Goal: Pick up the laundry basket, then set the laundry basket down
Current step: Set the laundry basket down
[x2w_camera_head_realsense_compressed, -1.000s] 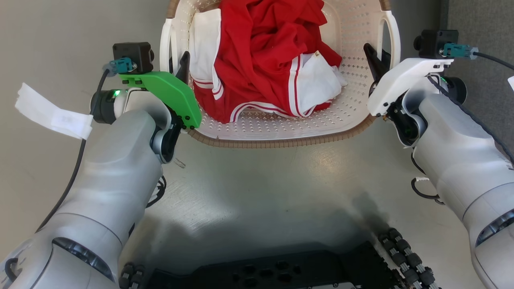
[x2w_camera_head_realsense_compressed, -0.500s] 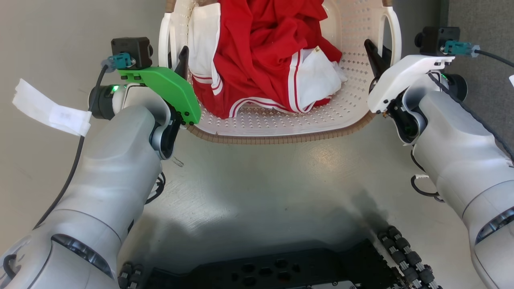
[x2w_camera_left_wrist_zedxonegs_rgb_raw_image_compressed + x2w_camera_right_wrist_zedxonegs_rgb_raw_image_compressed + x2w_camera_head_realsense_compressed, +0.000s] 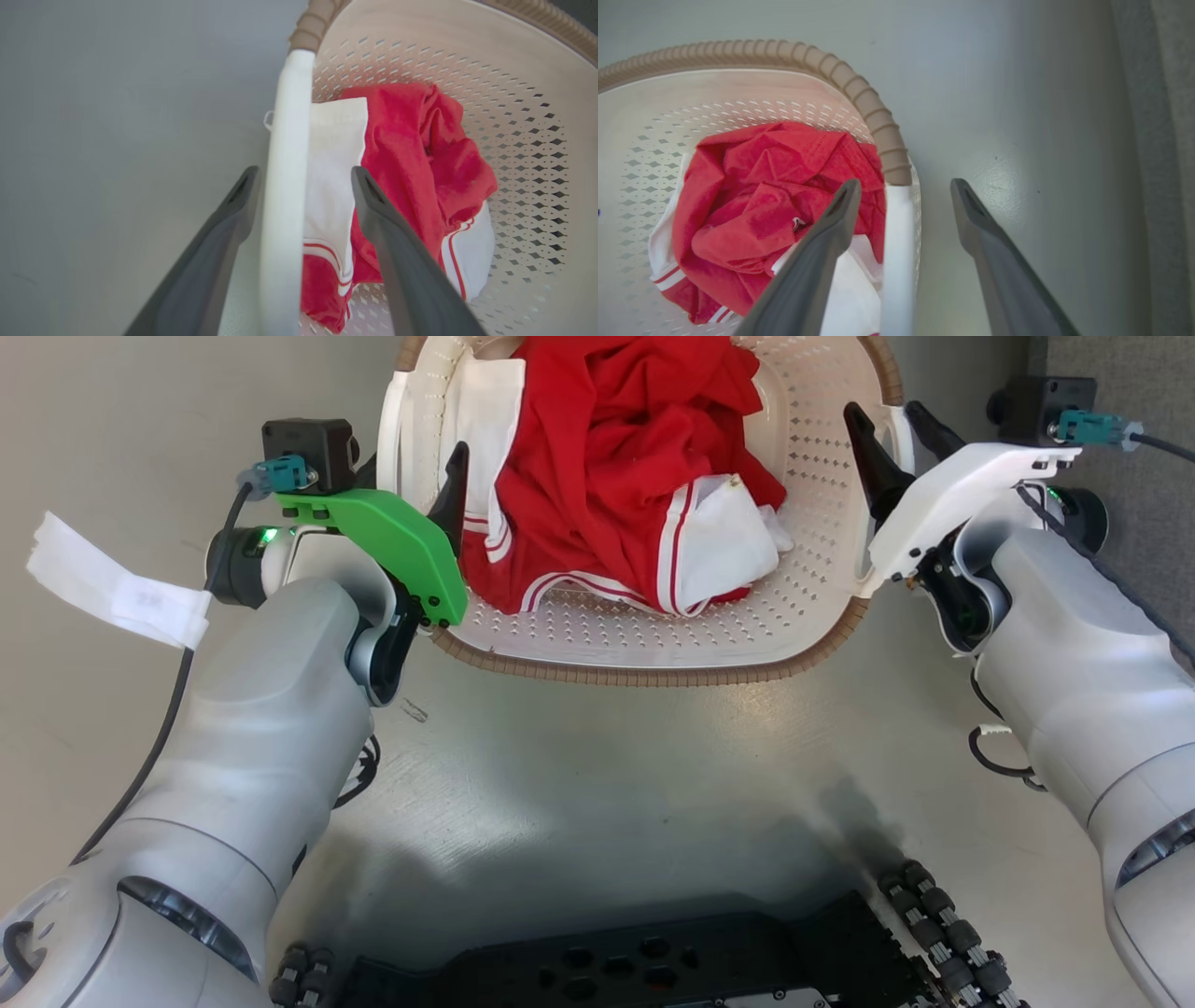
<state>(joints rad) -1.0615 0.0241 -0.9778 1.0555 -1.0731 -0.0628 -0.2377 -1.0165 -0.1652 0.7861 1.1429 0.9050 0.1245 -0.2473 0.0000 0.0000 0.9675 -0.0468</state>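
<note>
Head view: the laundry basket (image 3: 653,674) sat on the pale floor (image 3: 607,784) ahead of the robot's dark base (image 3: 653,971), midway between the two arms, its brown ribbed rim nearest the robot. It held a crumpled red garment (image 3: 607,457) with white stripes and some white fabric (image 3: 490,420). The left gripper (image 3: 411,476), carried under a green cover (image 3: 392,546), stood at the basket's left handle (image 3: 392,429); the right gripper (image 3: 883,415), under a white cover (image 3: 943,504), stood at the right handle (image 3: 898,429). Left wrist view: the left gripper (image 3: 304,175) was spread wide and gripped nothing, one dark finger outside the white handle bar (image 3: 285,186) and the other inside the basket over the laundry. The bar lay just beside the outer finger and apart from the inner one; contact could not be told. Right wrist view: the right gripper (image 3: 904,185) was likewise spread and clasped nothing, its inner finger over the red garment and its outer finger over bare floor. The handle bar (image 3: 899,261) ran between them, nearer the inner finger, with a clear gap to the outer one.
</note>
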